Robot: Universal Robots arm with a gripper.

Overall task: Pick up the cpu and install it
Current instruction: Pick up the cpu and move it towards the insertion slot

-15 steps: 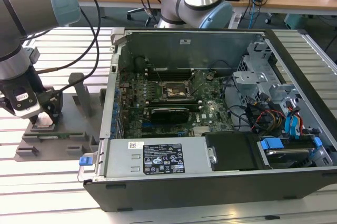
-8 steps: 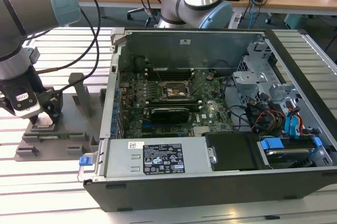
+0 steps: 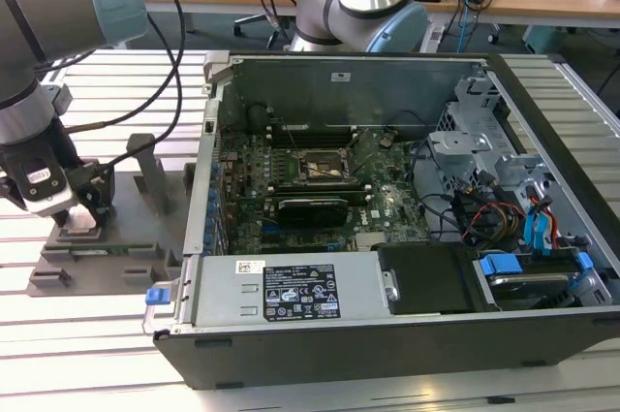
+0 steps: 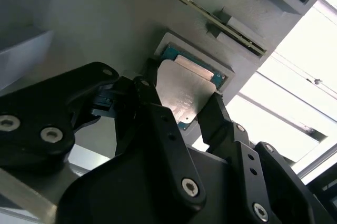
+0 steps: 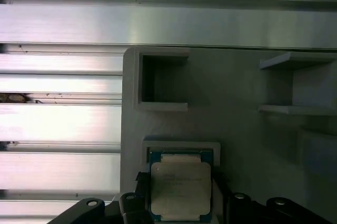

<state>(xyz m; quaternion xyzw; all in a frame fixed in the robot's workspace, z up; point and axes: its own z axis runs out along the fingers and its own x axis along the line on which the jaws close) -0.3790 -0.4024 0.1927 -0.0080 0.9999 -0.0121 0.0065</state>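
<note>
Clamping the cpu (image 5: 180, 190) by two opposite edges, the gripper (image 4: 180, 101) has its jaws down in the grey fixture (image 5: 237, 92)

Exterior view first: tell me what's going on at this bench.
A robot arm is working at the exterior view's left, over a grey holder on the slatted table, beside an open computer case. Its claw is down at the cpu, which lies in a square pocket of that holder. The cpu is not yet at the socket inside the case, so nothing is installed.
</note>
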